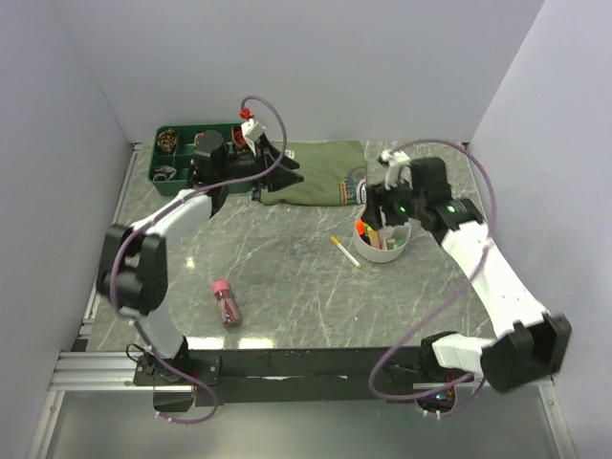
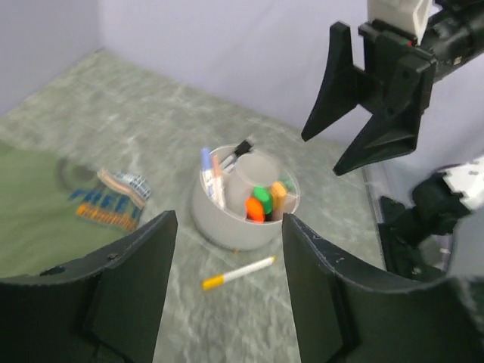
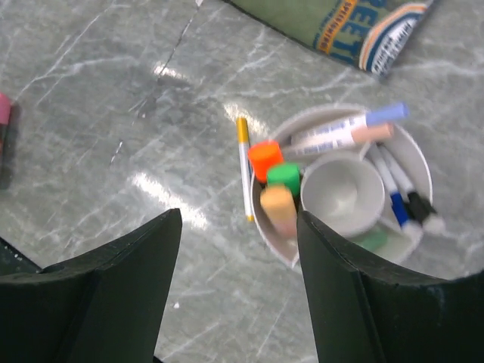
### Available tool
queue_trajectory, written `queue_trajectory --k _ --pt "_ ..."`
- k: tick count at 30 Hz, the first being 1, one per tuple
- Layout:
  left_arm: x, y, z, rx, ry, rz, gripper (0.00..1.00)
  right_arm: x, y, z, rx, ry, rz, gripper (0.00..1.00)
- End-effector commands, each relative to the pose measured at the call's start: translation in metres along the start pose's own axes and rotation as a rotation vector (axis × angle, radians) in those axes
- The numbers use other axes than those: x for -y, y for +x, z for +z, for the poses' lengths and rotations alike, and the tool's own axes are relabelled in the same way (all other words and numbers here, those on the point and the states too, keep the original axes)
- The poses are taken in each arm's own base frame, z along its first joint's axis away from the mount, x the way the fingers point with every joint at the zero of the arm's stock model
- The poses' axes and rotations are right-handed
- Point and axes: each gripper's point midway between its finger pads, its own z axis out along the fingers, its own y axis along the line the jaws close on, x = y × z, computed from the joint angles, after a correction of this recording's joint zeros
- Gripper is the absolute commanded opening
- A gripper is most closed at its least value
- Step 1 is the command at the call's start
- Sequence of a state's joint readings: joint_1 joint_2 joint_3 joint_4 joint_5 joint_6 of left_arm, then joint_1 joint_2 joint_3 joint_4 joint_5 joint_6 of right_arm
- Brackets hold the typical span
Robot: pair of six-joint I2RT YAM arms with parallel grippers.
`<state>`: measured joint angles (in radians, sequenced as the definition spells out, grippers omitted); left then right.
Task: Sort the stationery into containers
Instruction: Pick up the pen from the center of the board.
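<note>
Both claws are seen spread apart and empty, the right gripper (image 3: 239, 218) held above the white organiser (image 3: 422, 170) and the left gripper (image 2: 228, 223) over the edge of the olive cloth (image 1: 316, 177), whose printed lettering cannot be read. Three stubby markers (image 3: 281, 181), capped orange, green and tan, are stood in one ring compartment, and at least four slim pens (image 3: 340, 130) are leaned in others. One yellow-capped pen (image 1: 345, 251) is left just beside the organiser at its 9 o'clock, cap toward 10, and one pink-capped tube (image 1: 226, 302) lies well apart at 8 o'clock, cap toward 11.
</note>
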<state>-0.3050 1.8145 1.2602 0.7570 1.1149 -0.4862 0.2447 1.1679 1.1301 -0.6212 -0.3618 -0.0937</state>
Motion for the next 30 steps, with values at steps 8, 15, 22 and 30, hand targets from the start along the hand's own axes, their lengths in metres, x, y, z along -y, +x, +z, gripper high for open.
queue_trajectory --k 8,15,22,30 --pt "0.033 0.091 -0.095 -0.54 -0.488 0.093 0.67 -0.009 -0.077 0.091 -0.089 0.015 -0.192 0.68" --pt "0.018 0.082 -0.146 -0.397 -0.9 -0.136 0.72 -0.014 -0.021 0.128 -0.358 0.009 -0.293 0.68" --pt "0.026 0.089 -0.155 -0.317 -0.931 -0.191 0.75 -0.008 0.017 0.153 -0.514 0.039 -0.348 0.68" --pt "0.016 0.087 -0.155 -0.308 -0.941 -0.192 0.75 -0.005 0.046 0.167 -0.594 0.024 -0.385 0.66"
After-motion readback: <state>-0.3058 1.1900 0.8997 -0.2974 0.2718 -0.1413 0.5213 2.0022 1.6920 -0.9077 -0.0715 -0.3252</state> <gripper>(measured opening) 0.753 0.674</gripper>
